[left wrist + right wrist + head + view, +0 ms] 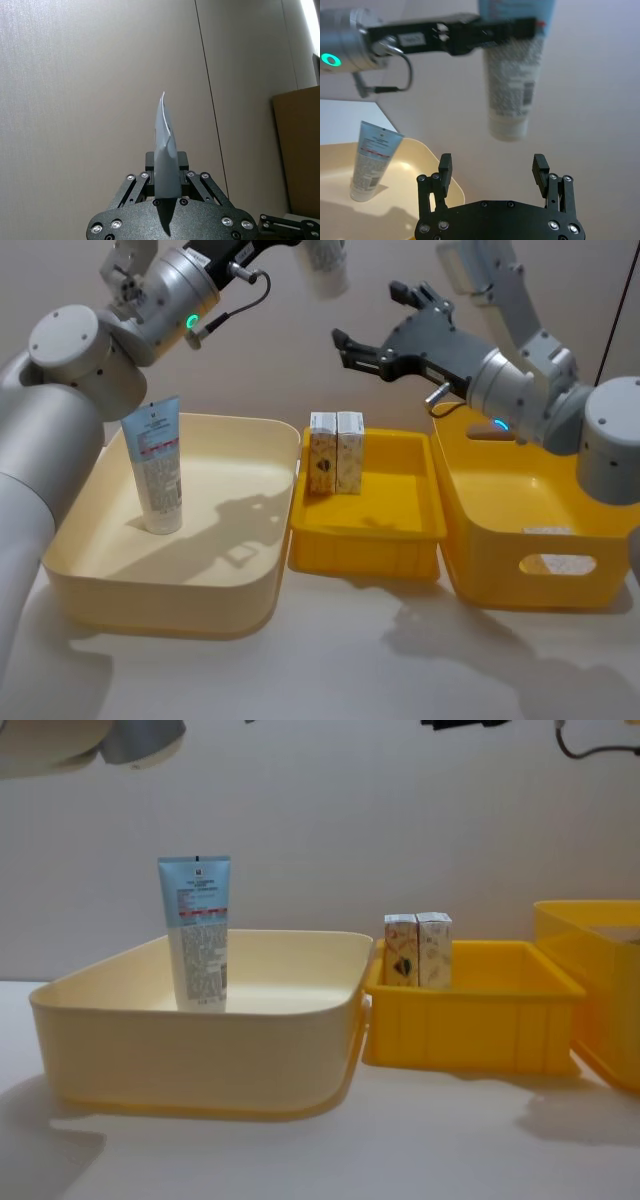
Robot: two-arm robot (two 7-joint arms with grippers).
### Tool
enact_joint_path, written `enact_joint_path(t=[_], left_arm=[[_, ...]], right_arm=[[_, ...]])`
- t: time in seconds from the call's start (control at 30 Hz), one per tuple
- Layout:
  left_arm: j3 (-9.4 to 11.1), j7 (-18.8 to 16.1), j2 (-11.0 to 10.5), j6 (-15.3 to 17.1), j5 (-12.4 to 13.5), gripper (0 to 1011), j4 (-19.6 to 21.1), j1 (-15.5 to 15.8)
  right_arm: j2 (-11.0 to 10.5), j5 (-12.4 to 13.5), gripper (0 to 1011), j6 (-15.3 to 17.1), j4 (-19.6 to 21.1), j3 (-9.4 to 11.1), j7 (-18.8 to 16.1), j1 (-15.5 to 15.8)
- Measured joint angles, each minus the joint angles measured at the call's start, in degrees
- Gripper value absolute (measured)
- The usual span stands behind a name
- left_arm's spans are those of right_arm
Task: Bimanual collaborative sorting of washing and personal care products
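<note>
Pinching the held tube (512,90) flat near its crimped end, my left gripper (166,162) hangs it cap-down, high above the bins. My right gripper (492,165) faces it, apart from it, with fingers spread wide on nothing

Colleague: Where does this fail?

Me: At the transfer, as I judge it. The tube is soft; if my right fingers close on the rounded cap, or my left fingers let go early, it slips and drops

Colleague: Onto what?

Me: Likely the two cartons (336,450) standing side by side in the small yellow bin (400,530), which could topple, or the gap beside the cream bin (180,610). The second tube (155,465), upright in that cream bin, stands well clear of the fall
</note>
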State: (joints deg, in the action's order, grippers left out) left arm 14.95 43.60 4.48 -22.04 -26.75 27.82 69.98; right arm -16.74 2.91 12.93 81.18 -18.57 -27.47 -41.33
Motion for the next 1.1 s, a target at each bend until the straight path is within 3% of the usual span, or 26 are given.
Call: enact_joint_path(t=[0.27,0.47,0.83,1.1], left_arm=[[-0.2,0.2,0.1,0.0,0.0,245,0.0,-0.1],[-0.2,0.1,0.0,0.6,0.0,245,1.3,-0.9],[0.3,-2.7,-1.4,3.2,0.5,244,7.9,-4.7],[0.7,-4.9,-2.6,5.0,1.1,245,12.4,-7.3]], right_arm=[[-1.0,-2.4,1001,-7.5,0.2,-3.3,-2.0,-1.7],[-1.3,-5.1,1001,-10.6,0.0,-5.4,-2.0,-3.3],[-1.8,-8.1,1001,-11.7,-0.1,-7.2,-0.5,-5.1],[-2.9,-8.8,1001,-10.0,0.9,-7.3,0.2,-5.1]])
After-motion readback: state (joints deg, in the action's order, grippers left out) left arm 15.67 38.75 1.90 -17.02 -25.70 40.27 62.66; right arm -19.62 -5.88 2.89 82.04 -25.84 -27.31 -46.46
